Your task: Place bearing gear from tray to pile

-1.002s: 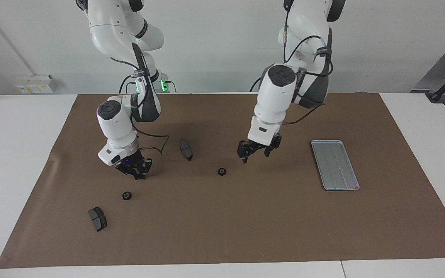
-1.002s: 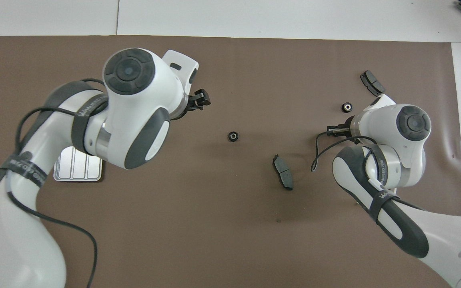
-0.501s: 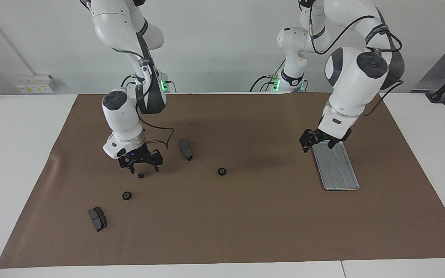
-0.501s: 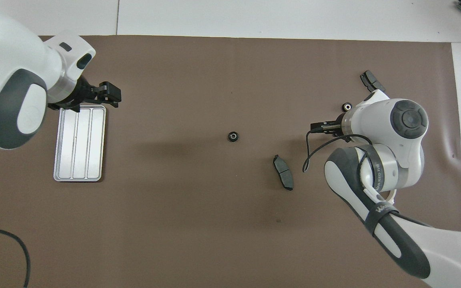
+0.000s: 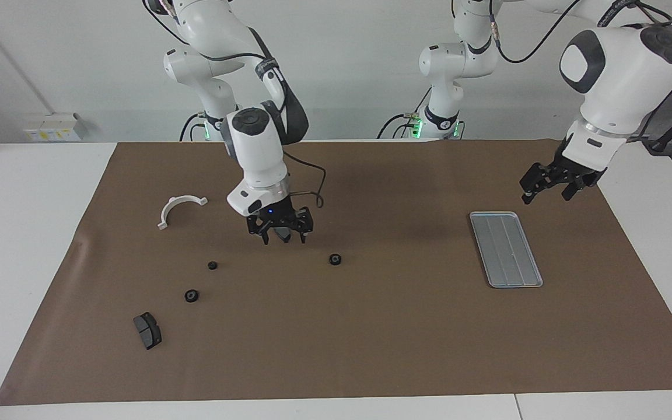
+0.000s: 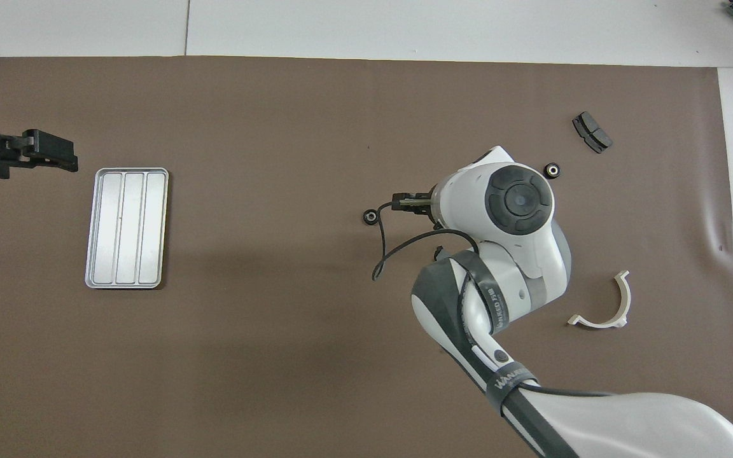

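Quick status on the gear job. The tray sits in the right half of the facing view, and it's bare: nothing on the ridged metal at all. So the "off the tray" part looks finished.

All the gears are out on the brown mat:
- one bearing gear near the middle of the frame
- a second gear down in the lower left
- a smaller black round part just above that one

They're loosely scattered and well apart, not really a pile, so tidying them together may be what's left.

The right gripper hangs left of centre with its fingers spread, beside a dark brake pad. Whether it's touching the pad, can't tell.

The left gripper is up in the air at the upper right of the facing view, above the tray, fingers apart and carrying nothing. It looks like it's still moving.

Other bits on the mat are another brake pad at lower left and a white curved bracket at mid-left.
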Tool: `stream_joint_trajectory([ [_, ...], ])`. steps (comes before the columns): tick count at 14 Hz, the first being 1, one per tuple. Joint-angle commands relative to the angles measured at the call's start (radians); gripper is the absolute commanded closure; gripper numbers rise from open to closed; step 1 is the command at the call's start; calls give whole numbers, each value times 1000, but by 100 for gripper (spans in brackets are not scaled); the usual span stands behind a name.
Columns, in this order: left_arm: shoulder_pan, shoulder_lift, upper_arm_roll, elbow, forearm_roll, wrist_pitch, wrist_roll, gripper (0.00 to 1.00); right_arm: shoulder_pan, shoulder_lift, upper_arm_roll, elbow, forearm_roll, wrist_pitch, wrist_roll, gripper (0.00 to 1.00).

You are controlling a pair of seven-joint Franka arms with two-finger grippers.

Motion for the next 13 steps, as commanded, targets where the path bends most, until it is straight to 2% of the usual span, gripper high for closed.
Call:
stream_joint_trajectory([
  [1, 5, -50, -9, -28, 5, -32, 9, 0, 61, 176, -5, 188, -26, -26, 93, 0],
  [2, 3, -59, -9, -23, 7, -52, 9, 0, 84, 230, -5, 245, -71, -29, 148, 0],
  [4, -3, -79, -9, -22, 7, -87, 9, 0, 102, 273, -2, 281, -131, -29, 201, 0],
  [7, -3, -113, -14, -29, 7, -152, 9, 0, 122, 284, -2, 259, -142, -29, 200, 0],
  [11, -9, -151, -17, -117, 7, -94, 8, 0, 124, 283, -2, 228, -145, -24, 189, 0],
  [13, -8, -153, -18, -118, 7, -92, 9, 0, 122, 283, -2, 212, -145, -12, 189, 0],
])
